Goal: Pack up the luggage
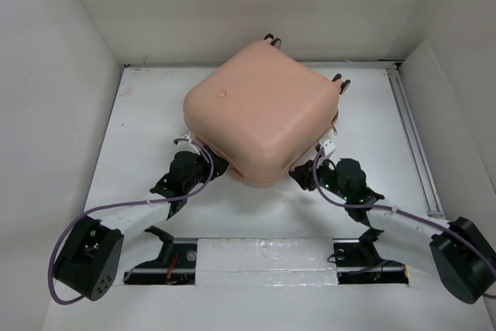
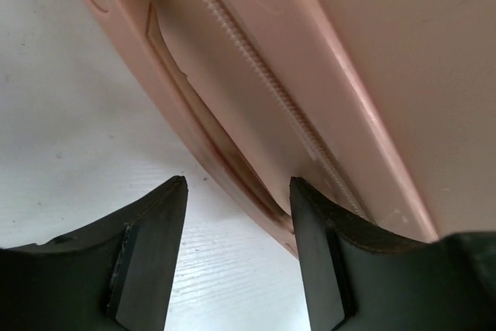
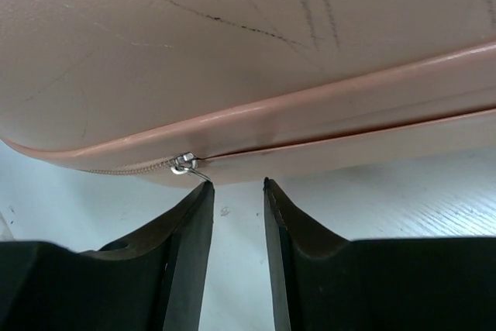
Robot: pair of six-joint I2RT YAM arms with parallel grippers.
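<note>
Top external: luggage (image 1: 260,110) lies closed in the middle of the table (image 1: 139,129), lid up.
Zipper pull (image 3: 184,164): just above the right gripper (image 3: 236,184), fingers narrowly parted, empty.
Seam (image 2: 263,75): left gripper (image 2: 238,180) spread wide beside it.
Next: probably centre on the tab and pinch squarely.

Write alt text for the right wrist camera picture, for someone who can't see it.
The luggage, a pale pink hard shell with scuff lines, fills the upper frame, resting on the white table. Its silver zipper pull sits just above the right gripper, whose two dark fingers are slightly apart and hold nothing.
</note>
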